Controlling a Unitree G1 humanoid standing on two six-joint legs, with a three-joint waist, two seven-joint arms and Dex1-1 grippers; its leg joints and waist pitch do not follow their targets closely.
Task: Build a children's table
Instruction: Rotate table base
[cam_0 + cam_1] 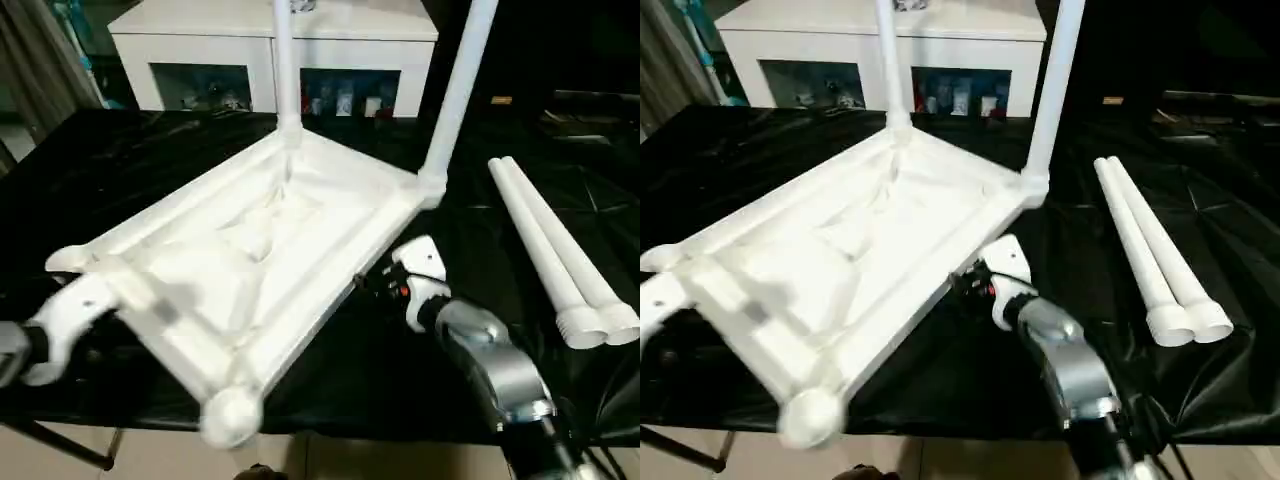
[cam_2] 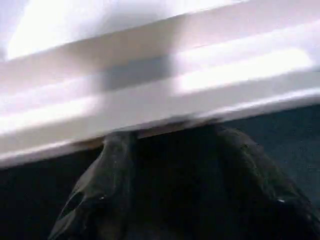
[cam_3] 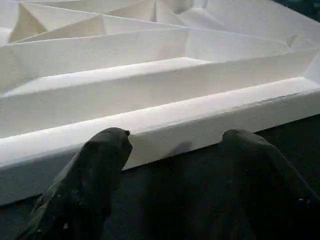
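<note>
So the children's table top (image 1: 250, 270) is lying upside down on the black-covered tabletop (image 1: 120, 160), ribbed underside facing up, sitting at an angle so one round corner socket (image 1: 232, 415) pokes toward the near edge. Leg count is four total: two legs (image 1: 285, 60) are already standing upright in the far corner sockets, and the other two loose legs (image 1: 560, 260) lie side by side, touching, off to the right, well apart from the top.

Left arm comes in low from the left edge, forearm reaching across toward the near-left side of the top. Its wrist view looks straight at the white rim, and the left end effector (image 2: 170, 135) has its two black fingers (image 2: 100, 185) spread with the tips right up against the underside of that rim. Looks like touching, but I can't tell if it's actually squeezing anything.

Right arm angles in from the bottom right, silver forearm pointing up and left, and the right end effector (image 3: 175, 145) sits just beside the long right side of the top. Fingers are spread wide, holding nothing, tips just short of the rim.

One white cabinet (image 1: 270, 50) with glass-fronted compartments stands behind the tabletop.
</note>
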